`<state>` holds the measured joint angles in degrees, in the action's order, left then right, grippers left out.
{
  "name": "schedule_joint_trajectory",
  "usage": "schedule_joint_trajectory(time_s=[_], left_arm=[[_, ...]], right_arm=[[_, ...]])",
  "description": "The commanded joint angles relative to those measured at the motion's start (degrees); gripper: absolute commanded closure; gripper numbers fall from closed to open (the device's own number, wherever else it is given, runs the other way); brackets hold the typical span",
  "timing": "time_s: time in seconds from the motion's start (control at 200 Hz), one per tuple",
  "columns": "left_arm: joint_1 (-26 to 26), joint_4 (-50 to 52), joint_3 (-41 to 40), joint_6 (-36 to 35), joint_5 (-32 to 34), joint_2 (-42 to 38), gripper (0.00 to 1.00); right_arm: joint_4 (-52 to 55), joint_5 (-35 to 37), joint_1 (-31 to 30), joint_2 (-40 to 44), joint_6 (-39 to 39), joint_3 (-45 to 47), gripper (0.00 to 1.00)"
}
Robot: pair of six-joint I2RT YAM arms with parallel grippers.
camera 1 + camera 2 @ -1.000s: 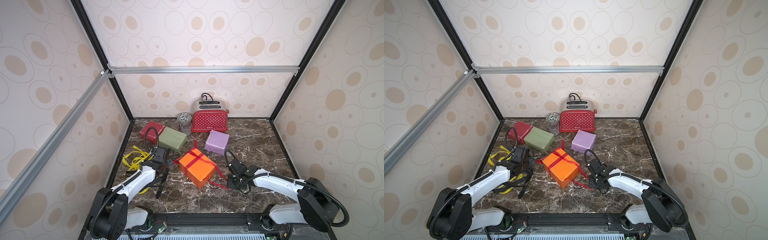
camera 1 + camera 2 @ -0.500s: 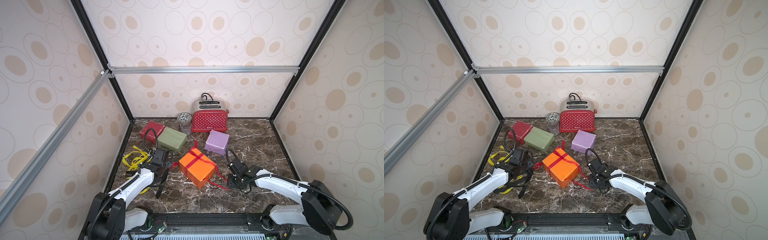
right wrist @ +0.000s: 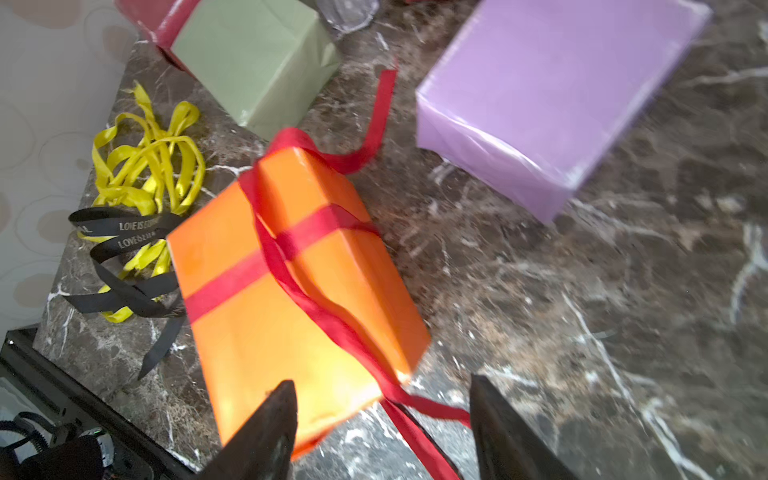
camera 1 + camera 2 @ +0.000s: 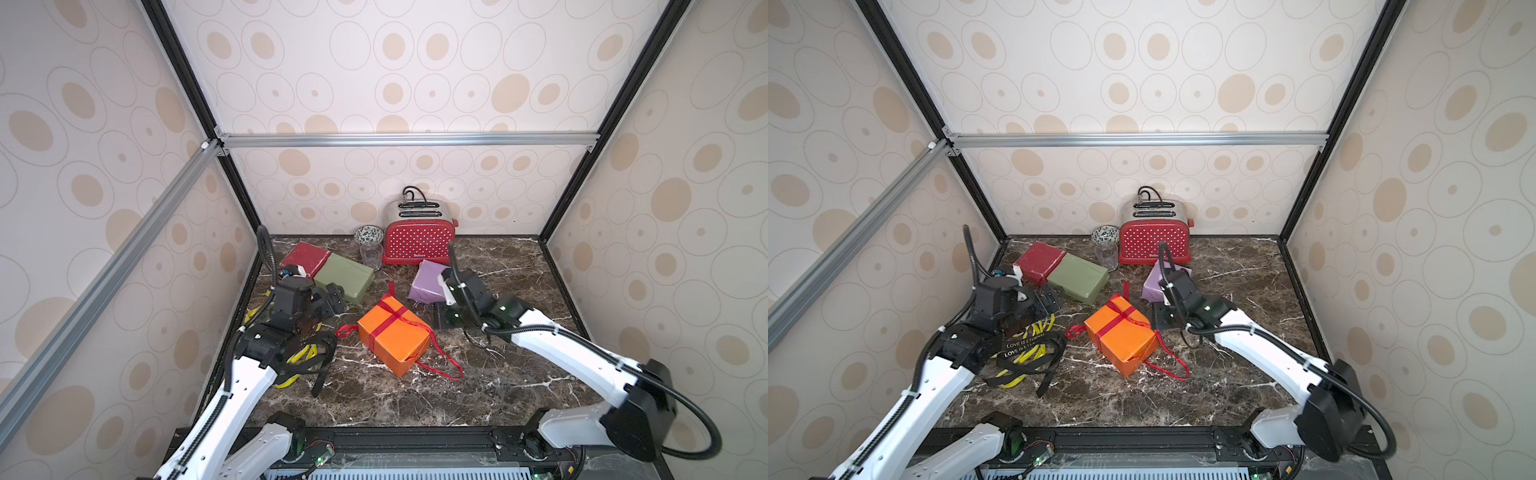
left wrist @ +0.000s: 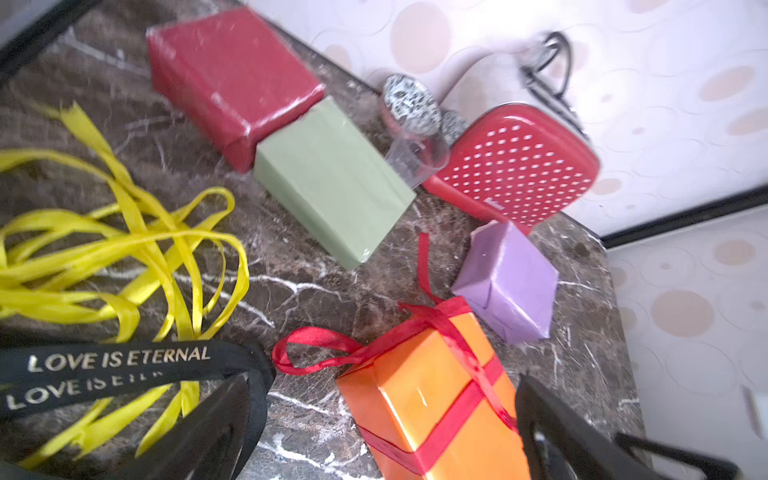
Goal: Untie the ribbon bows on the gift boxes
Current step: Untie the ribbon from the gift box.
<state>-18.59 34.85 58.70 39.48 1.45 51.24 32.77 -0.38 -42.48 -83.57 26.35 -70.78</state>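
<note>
1. The desk [image 4: 498, 374] is carrying all four gift boxes and every ribbon.

2. The left tool [image 5: 382, 382] is being held with its jaws wide apart near the left edge. Nothing is being gripped. The black ribbon is lying close to one jaw, and contact cannot be told.

3. The right tool [image 3: 381, 382] is being held with its jaws partly spread beside the orange box, towards the right edge. A red tail is lying on the desk below the gap, ungripped.

4. The orange box [image 4: 395, 336] is sitting at the desk centre. The olive green box [image 4: 345, 276] and the dark red box [image 4: 303, 257] are resting against each other near the rear left corner. The lilac box [image 4: 426, 280] is lying near the middle of the rear edge. These last three are being shown bare.

5. The yellow ribbons [image 5: 62, 301] and the black ribbon [image 5: 120, 359] are lying loose in one heap by the left edge.

6. The red ribbon [image 3: 291, 241] is still being carried crossed around the orange box, with one loop remaining and long tails trailing.

7. Progress is being judged as three bows undone. The red one is being judged as only partly released.
</note>
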Motion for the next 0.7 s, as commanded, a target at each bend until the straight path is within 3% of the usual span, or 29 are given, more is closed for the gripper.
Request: schedule_joint_trajectory(time_s=[0.0, 0.13, 0.281, 0.556, 0.696], left_arm=[[0.36, 11.51, 0.66, -12.26, 0.53, -1.32, 0.01], [0.46, 8.47, -7.40, -12.82, 2.81, -4.20, 0.01], [0.48, 8.25, -6.68, -13.30, 0.84, -4.62, 0.01], [0.48, 8.23, -7.19, -13.56, -0.05, -6.02, 0.01], [0.48, 8.13, -7.36, -13.82, -0.07, -6.68, 0.01]], right_arm=[[9.07, -1.63, -2.76, -8.83, -7.67, -8.73, 0.42], [14.23, -0.92, -3.79, -17.13, -9.40, -17.51, 0.48], [16.51, 1.30, -4.44, -22.01, -11.72, -22.38, 0.50], [20.08, 1.92, -4.87, -27.39, -12.62, -28.07, 0.76], [20.39, 2.13, -4.96, -27.66, -12.22, -28.17, 0.83]])
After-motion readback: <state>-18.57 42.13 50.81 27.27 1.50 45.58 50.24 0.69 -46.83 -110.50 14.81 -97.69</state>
